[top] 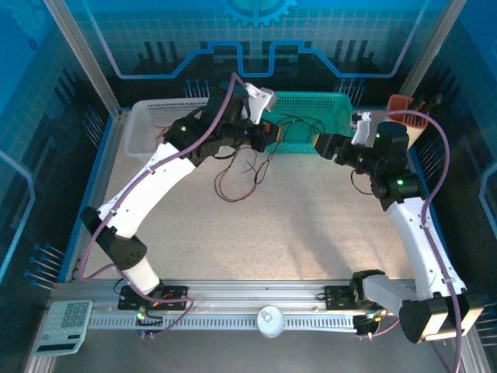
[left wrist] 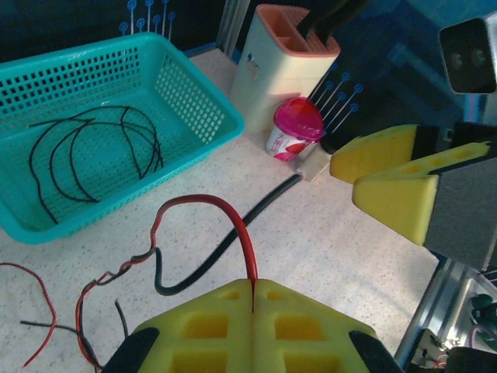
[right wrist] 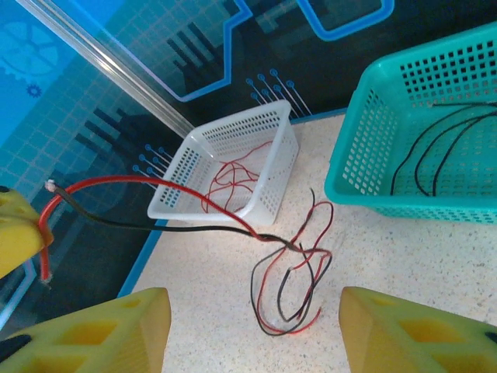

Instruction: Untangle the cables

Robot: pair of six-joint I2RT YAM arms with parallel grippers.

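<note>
A loose tangle of thin red and black cables (top: pixel 245 175) lies on the table in front of the two baskets. My left gripper (left wrist: pixel 254 284) is shut on a red cable (left wrist: pixel 233 214) that arches up from the tangle (right wrist: pixel 299 272). A black cable (left wrist: pixel 233 241) twists round it and runs off beside it. In the top view the left gripper (top: pixel 270 136) hovers by the teal basket's near left corner. My right gripper (right wrist: pixel 252 342) stands part open, holding nothing, and faces the left one (top: pixel 318 144) across a short gap.
The teal basket (left wrist: pixel 198 85) holds several black cables (left wrist: pixel 93 148). The white basket (right wrist: pixel 264 132) at the back left holds red cables (right wrist: pixel 233 175). A white and orange holder (left wrist: pixel 287 70) and a pink cup (left wrist: pixel 295 128) stand at the back right. A calculator (top: pixel 66 322) lies at the front left.
</note>
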